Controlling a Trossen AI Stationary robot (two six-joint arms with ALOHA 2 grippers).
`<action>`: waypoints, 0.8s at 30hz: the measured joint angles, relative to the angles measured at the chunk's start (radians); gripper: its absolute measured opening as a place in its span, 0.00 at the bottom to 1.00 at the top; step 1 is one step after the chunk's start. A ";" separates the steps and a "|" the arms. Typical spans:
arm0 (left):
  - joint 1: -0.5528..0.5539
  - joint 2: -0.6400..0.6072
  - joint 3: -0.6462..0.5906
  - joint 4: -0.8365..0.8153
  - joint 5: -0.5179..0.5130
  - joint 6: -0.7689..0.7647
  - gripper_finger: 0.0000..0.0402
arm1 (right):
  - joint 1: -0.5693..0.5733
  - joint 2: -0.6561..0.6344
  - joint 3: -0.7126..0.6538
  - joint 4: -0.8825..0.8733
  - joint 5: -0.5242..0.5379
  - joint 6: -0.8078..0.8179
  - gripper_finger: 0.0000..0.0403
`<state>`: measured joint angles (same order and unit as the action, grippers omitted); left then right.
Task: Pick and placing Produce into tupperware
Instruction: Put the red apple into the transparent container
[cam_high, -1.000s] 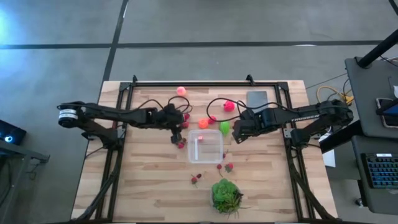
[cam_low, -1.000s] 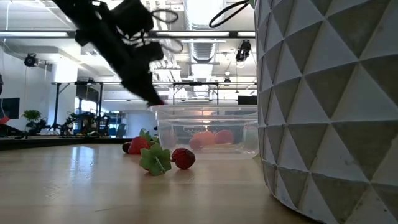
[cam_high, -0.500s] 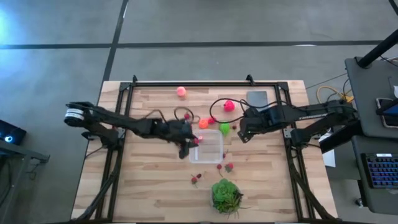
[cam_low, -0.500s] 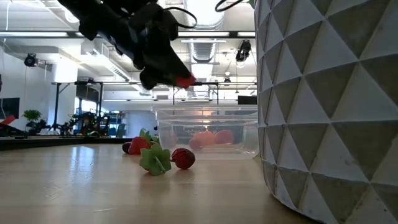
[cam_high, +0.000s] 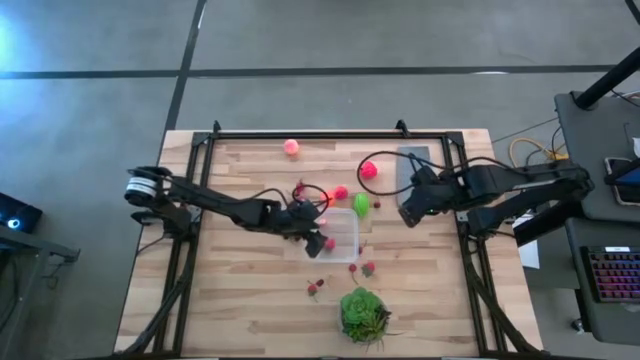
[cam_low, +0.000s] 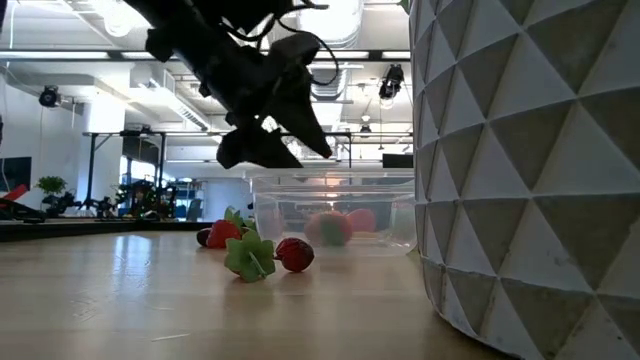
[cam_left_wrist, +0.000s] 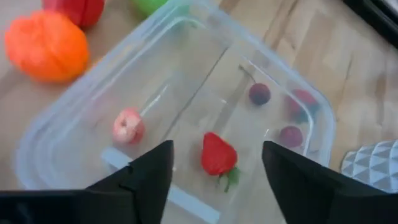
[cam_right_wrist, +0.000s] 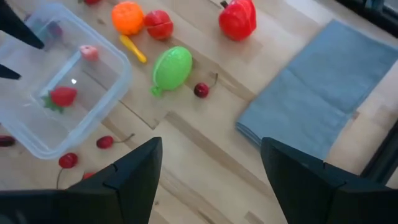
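Your left gripper (cam_high: 322, 226) hangs released over the tupperware (cam_high: 345, 245) mid-worktop; a strawberry (cam_left_wrist: 218, 154) lies inside. Right gripper (cam_high: 405, 213) waits spread. Most produce (cam_right_wrist: 171, 67) remains outside.

Wooden table (cam_high: 230, 290): bore clear tub (cam_high: 335, 235) beneath the left jaws, grey cloth (cam_right_wrist: 317, 93) just ahead of the right jaws, scattered toy fruit (cam_right_wrist: 171, 67), cherries (cam_high: 361, 268), leafy green clump (cam_high: 363, 314) farther off.

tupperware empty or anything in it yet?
Not empty. The tupperware holds a strawberry and a small pink piece; left gripper hovers open above.
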<state>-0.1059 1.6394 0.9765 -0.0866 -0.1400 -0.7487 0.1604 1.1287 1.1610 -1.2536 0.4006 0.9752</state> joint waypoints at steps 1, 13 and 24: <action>0.001 0.000 0.002 -0.016 0.024 -0.023 0.64 | 0.000 -0.002 0.000 0.003 0.001 -0.010 0.66; -0.011 -0.225 -0.004 -0.035 0.068 -0.108 0.73 | -0.139 0.109 -0.003 0.109 -0.062 -0.396 0.66; 0.055 -0.527 -0.056 -0.058 -0.049 0.098 0.73 | -0.519 0.280 -0.004 0.347 -0.254 -0.908 0.66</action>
<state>-0.0510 1.1123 0.9206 -0.1448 -0.1889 -0.6504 -0.3587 1.4086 1.1568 -0.9066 0.1466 0.0673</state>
